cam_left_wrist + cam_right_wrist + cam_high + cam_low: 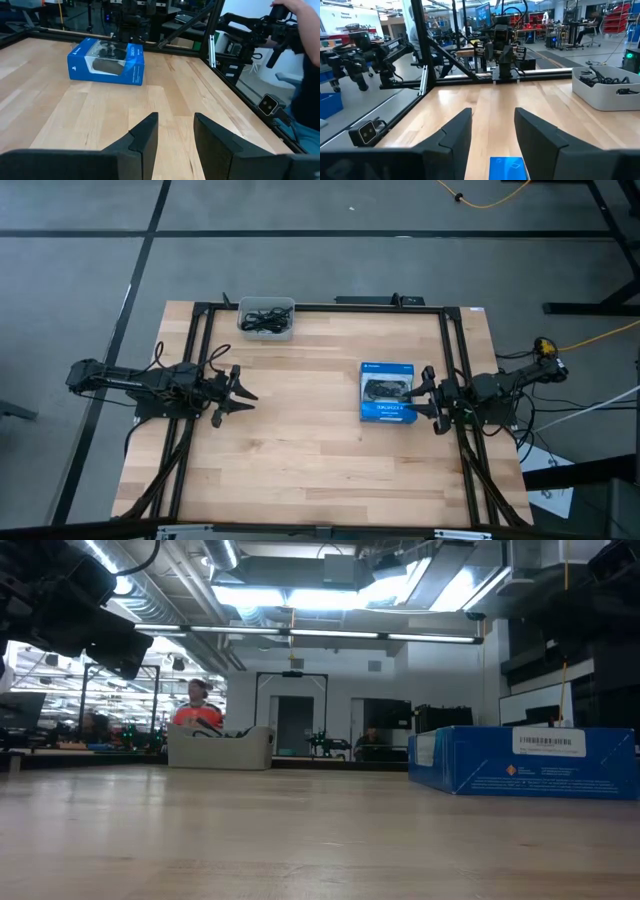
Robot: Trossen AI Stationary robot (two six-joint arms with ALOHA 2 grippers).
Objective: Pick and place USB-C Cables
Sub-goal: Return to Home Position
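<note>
The USB-C cables (pixel 264 319) lie as a dark tangle inside a small grey tray (pixel 266 330) at the table's far edge, left of centre. The tray also shows in the right wrist view (pixel 607 92), with black cables (pixel 600 76) in it. I cannot pick out the silvery-grey ones. My left gripper (pixel 243 393) is open over bare wood on the table's left side, pointing right, with its fingers apart in the left wrist view (pixel 175 132). My right gripper (pixel 428 394) is open at the right side, pointing left, with its fingertips above the blue box's right edge.
A flat blue box picturing a game controller (pixel 388 392) lies right of centre, directly ahead of my right gripper (pixel 492 132), and stands in the low view (pixel 530 760). A black frame (pixel 320 307) borders the table. A person (pixel 305 55) is beyond the table's edge. Bare wood lies between the arms.
</note>
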